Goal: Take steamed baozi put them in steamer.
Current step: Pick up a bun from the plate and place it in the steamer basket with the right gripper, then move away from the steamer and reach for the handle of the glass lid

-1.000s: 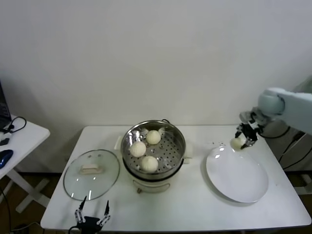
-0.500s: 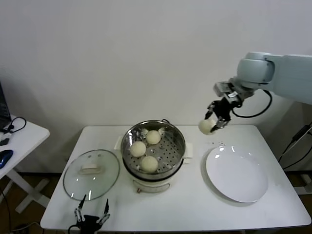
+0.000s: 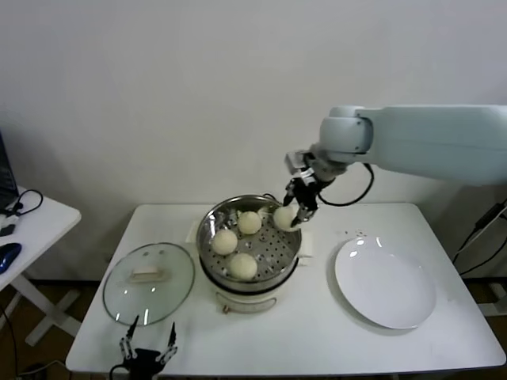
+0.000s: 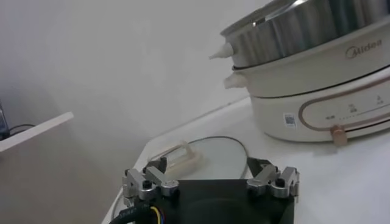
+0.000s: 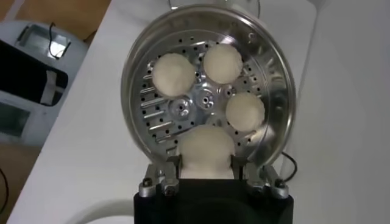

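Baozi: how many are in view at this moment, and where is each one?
4. Three baozi lie on the steamer floor; the fourth is held in the right hand over the steamer's right rim. None appear hidden.

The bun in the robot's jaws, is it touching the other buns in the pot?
Apart. In the right wrist view, the held bun hangs in the right gripper above the steamer, with bare perforated floor showing between it and the three buns inside.
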Action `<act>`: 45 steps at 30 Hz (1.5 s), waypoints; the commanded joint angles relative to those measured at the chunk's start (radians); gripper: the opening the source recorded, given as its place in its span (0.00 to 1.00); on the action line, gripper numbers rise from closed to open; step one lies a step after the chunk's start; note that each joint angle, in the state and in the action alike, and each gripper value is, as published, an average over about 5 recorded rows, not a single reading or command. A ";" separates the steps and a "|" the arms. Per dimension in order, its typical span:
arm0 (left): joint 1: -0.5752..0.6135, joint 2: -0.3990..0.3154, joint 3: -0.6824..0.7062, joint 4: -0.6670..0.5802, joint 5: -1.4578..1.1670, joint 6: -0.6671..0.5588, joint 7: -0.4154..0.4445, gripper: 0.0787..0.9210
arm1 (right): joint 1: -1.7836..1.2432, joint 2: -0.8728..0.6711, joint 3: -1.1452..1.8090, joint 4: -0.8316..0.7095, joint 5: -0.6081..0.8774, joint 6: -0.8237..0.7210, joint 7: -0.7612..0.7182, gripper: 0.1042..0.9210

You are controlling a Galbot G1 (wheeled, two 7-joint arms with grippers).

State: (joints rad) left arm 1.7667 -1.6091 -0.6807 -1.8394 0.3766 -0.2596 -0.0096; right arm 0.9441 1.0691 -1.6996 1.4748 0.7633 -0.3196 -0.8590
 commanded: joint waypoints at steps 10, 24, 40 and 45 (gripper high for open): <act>-0.001 -0.023 -0.012 0.012 -0.002 -0.005 -0.001 0.88 | -0.288 0.110 0.103 -0.149 -0.131 -0.033 0.070 0.56; 0.000 -0.025 -0.014 0.015 -0.001 -0.011 -0.003 0.88 | -0.290 0.096 0.096 -0.130 -0.155 -0.021 0.049 0.58; 0.004 -0.025 -0.013 -0.003 0.000 -0.006 -0.004 0.88 | -0.177 -0.065 0.138 -0.045 -0.102 0.022 0.029 0.88; 0.003 -0.023 -0.011 -0.015 -0.004 -0.006 -0.009 0.88 | -0.143 -0.222 0.199 0.089 -0.002 -0.011 0.128 0.88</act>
State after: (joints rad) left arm 1.7701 -1.6091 -0.6933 -1.8480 0.3746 -0.2666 -0.0147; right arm 0.7423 1.0158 -1.5557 1.4402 0.6739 -0.3156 -0.8014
